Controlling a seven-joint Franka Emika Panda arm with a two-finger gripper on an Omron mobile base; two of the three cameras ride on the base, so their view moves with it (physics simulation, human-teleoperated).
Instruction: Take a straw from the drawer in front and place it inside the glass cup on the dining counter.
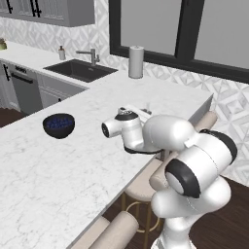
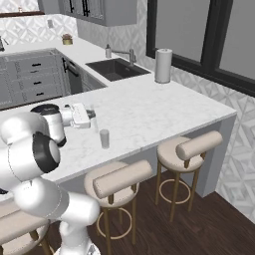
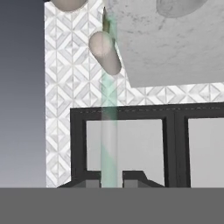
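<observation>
The two-finger claw (image 2: 91, 115) is closed on the thin, pale greenish translucent straw (image 3: 109, 131), which runs out from between the dark fingertips (image 3: 92, 180) along the hand view. The small clear-greyish cylindrical glass cup (image 2: 104, 138) stands on the white marble tabletop (image 2: 149, 107), near its stool-side edge and just beside the claw. The straw is not yet in the cup. To finish well, the hand should probably bring the straw's free end above the cup's mouth, keep it nearly upright, lower it inside, and only then release, avoiding a knock against the rim.
</observation>
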